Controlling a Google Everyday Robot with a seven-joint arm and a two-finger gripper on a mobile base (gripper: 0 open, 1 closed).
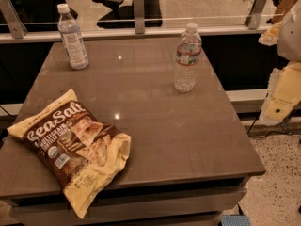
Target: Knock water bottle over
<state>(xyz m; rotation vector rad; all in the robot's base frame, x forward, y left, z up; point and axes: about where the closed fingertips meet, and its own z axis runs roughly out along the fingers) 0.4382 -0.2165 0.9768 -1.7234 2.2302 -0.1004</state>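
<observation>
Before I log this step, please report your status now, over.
Gripper at right edge, beside table, touching nothing. Water bottle upright, far right side. Nothing between them; other bottle, chip bag to left.

1. Only part of the arm (285,94) shows, cut off by the right edge of the camera view.
2. Its lower visible section is a pale yellow, blocky piece with an uneven left edge and a small dark round spot near its bottom. It slants down and to the left.
3. Above it sits a rounded white segment (292,29), also cropped by the frame edge.
4. The gripper (269,35) appears as the pale yellow, blocky piece below that white segment. It sits high on the right side, up in the air.
</observation>
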